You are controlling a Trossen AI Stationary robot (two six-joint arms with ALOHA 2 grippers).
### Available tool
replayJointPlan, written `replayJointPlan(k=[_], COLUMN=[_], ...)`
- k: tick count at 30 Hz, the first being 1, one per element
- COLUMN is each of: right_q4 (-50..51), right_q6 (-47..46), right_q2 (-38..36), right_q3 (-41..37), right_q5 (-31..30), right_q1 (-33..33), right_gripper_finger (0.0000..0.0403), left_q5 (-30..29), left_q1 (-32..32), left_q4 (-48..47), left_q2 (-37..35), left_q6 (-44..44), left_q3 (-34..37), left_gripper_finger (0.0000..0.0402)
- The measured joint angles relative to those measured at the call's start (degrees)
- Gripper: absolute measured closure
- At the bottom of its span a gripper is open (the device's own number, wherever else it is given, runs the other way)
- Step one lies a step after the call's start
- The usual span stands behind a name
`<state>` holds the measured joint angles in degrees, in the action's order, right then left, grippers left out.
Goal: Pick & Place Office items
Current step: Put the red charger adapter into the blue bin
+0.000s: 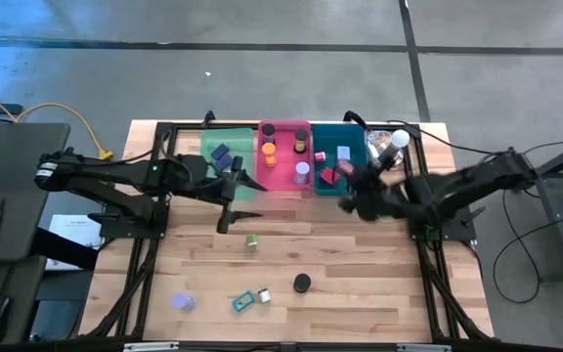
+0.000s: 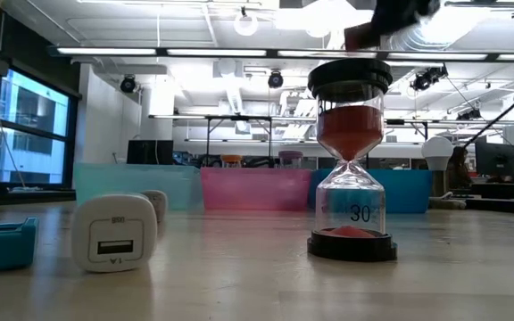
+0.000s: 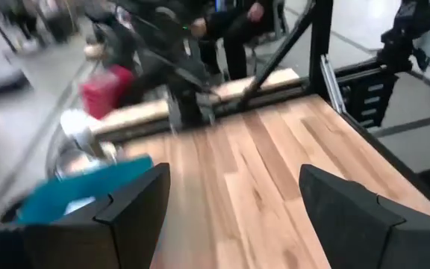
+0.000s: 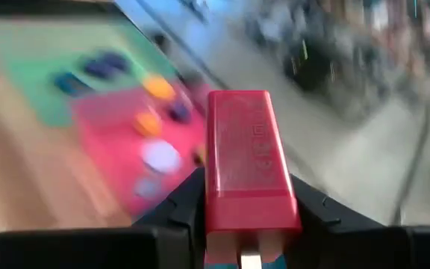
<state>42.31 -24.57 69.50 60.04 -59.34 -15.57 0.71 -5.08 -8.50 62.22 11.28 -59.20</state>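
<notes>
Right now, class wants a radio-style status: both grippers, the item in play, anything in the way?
Right gripper shut on red rectangular plastic block, above teal tray. Left gripper open, empty, over bare wood beside green tray. Nothing seen blocking.

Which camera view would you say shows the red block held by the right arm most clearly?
The right wrist view: the red block stands in the middle of the frame, clamped in the right end effector. The high view shows only the right arm above the teal tray; the others don't show it clearly.

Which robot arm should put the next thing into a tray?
Probably the right. The right gripper is shut on a red block and hangs at the front edge of the teal tray, so it only needs to drop it. The left gripper is open and empty near the green tray.
</notes>
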Motion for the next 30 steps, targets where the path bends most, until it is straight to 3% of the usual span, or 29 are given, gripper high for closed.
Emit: replayJointPlan(k=[5,12,18,22,30], right_q4=[9.5,4.0,-2.4,-7.3,-16.3], right_q6=[-4.1,5.4,10.3,13.0,15.5], right_q2=[0.1,3.2,9.2,15.6,28.3], right_q3=[-0.3,-0.2,-0.2,-0.1,-0.1], right_q5=[9.1,23.9,36.2,41.3,42.7], right_q1=[13.1,28.8,39.9,44.6,47.2], right_gripper_finger=[0.0294,0.0294,0.0294,0.0294,0.0294], left_q5=[1.8,5.9,8.7,8.8,8.8], left_q1=[1.2,1.9,1.8,1.8,1.8], left_q4=[-7.1,-16.4,-17.7,-18.2,-18.8], left_q2=[0.0,0.1,0.1,0.5,1.7], left_q6=[-5.8,-11.3,-14.2,-15.9,-18.6], left_q3=[-0.1,0.3,2.1,3.3,4.8], left_gripper_finger=[0.0112,0.0112,0.0112,0.0112,0.0112])
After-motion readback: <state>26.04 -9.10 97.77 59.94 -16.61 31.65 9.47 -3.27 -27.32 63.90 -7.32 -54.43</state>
